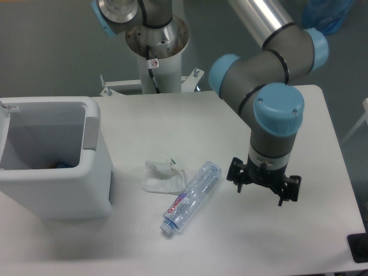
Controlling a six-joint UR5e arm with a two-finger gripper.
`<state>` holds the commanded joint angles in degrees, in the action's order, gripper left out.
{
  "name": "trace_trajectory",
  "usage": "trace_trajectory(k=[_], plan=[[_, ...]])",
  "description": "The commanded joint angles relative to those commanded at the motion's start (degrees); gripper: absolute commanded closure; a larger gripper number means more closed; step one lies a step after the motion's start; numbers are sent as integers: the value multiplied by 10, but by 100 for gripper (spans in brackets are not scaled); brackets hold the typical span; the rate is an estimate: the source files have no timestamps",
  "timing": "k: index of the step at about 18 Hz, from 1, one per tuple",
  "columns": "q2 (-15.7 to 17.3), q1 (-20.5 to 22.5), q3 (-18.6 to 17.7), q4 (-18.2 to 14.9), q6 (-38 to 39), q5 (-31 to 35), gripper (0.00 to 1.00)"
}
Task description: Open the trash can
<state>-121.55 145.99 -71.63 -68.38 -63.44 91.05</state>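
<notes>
Trash can point(54, 172) unlabelled, lid open

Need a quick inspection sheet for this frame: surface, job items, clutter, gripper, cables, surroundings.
Surface: white table, bare on the right half.
Job's things: white trash can at the left edge, lid up, interior exposed, something small and dark at the bottom; grey push tab on its right rim.
Clutter: clear plastic bottle lying on its side mid-table; crumpled white wrapper touching it on the left.
Gripper: gripper open, holding nothing, above the table to the right of the bottle.
Cables: black cable at the robot base behind the table.
Surroundings: grey floor; robot base pedestal behind the table; blue object at top right; dark object at the lower right edge.
</notes>
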Motion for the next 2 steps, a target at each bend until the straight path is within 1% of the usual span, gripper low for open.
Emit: trace_trajectory(k=[2], plan=[[0,0,-7,0,-11,0,0]])
